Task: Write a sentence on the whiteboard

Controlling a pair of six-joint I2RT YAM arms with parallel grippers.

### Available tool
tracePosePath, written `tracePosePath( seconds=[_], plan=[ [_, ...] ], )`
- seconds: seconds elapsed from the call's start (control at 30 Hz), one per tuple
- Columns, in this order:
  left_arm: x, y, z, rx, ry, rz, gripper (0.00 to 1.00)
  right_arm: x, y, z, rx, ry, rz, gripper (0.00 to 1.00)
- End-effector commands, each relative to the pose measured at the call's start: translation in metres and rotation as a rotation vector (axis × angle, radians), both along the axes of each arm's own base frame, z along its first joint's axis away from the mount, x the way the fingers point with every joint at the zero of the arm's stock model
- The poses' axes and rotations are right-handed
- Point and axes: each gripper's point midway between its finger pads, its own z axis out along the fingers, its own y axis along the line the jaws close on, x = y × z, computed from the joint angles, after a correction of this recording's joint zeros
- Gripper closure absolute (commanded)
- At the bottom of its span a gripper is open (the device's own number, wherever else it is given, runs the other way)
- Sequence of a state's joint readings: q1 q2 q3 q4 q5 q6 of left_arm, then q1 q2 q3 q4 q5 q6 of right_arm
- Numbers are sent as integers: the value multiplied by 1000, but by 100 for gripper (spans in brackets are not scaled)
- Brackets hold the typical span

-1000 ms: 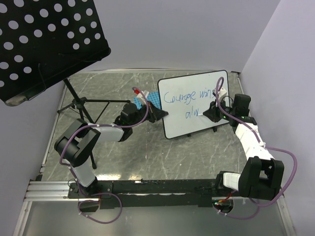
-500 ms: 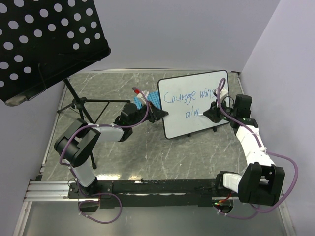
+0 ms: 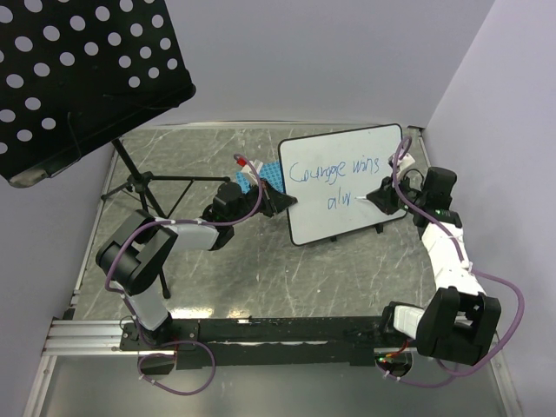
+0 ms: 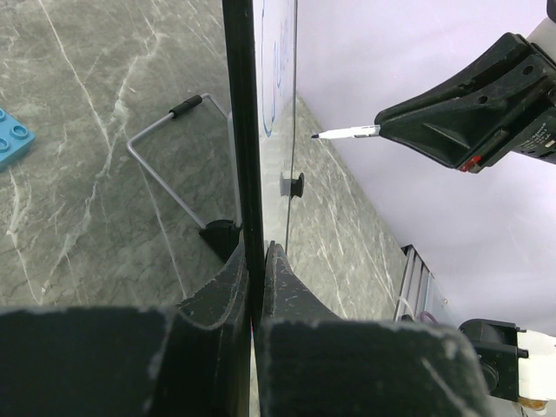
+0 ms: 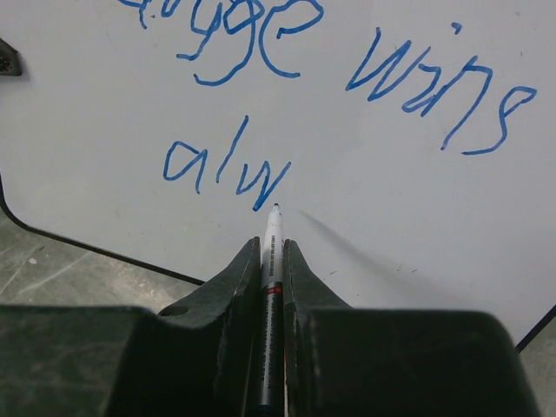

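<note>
Before the whiteboard (image 3: 347,221), right claw (image 5: 272,248) pinches marker (image 5: 273,226) (tip beside the sentence (image 3: 334,170)).

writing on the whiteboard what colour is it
The writing is blue; it shows best in the right wrist view.

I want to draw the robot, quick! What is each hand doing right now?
Left gripper: closed, holding the whiteboard by its edge.
Right gripper: closed, holding a marker.

sentence (image 3: 334,170) on whiteboard (image 3: 323,222), rack (image 3: 271,177) left of it
</note>
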State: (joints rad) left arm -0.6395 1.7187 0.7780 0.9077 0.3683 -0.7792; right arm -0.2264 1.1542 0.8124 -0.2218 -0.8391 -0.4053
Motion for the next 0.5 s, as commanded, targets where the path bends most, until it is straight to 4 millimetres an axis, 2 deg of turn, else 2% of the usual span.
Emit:
tracePosePath(
  seconds=[0.0,0.47],
  plan=[
    [-10,-6,5,23,-92,-61,99,5,-1,10,11,-69,24,100],
    [-9,-6,5,23,-92,-63,99,15,-5,-2,15,-84,28,100]
  ],
)
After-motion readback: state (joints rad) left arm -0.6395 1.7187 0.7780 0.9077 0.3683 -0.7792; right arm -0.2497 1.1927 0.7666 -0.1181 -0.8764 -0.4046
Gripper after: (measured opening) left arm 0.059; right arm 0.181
